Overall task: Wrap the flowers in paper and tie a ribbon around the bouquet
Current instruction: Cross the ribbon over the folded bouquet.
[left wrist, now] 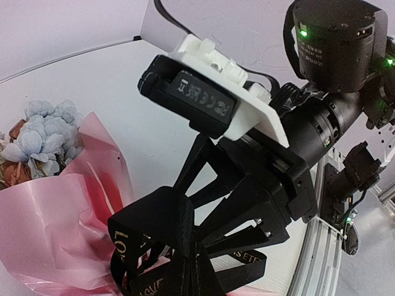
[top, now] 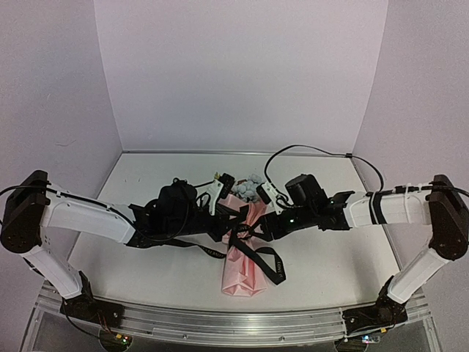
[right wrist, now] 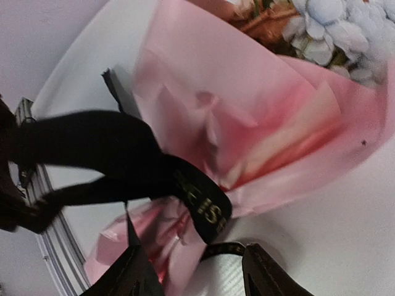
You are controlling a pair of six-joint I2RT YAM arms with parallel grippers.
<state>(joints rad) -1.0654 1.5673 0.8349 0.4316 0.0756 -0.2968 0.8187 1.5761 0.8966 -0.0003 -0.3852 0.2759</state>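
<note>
Tying stage: left gripper [top: 233, 214] clamped shut, apparently pinching ribbon [top: 261, 258]; bouquet [top: 245, 275] lies mid-table between arms. Paper [right wrist: 247, 111] likely light, crushable; ribbon limp, slippery, best taken near free end. Right gripper [right wrist: 192, 251] jaws apart, holding nothing.

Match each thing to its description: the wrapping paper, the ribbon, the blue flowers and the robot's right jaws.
1 thin pale pink wrapping paper
2 narrow black fabric ribbon
3 pale blue flowers
4 right gripper

A gold lettering
B jaws apart
C wrapped round the bunch
D poking out at the far end

Pairs: 1-C, 2-A, 3-D, 4-B
</note>
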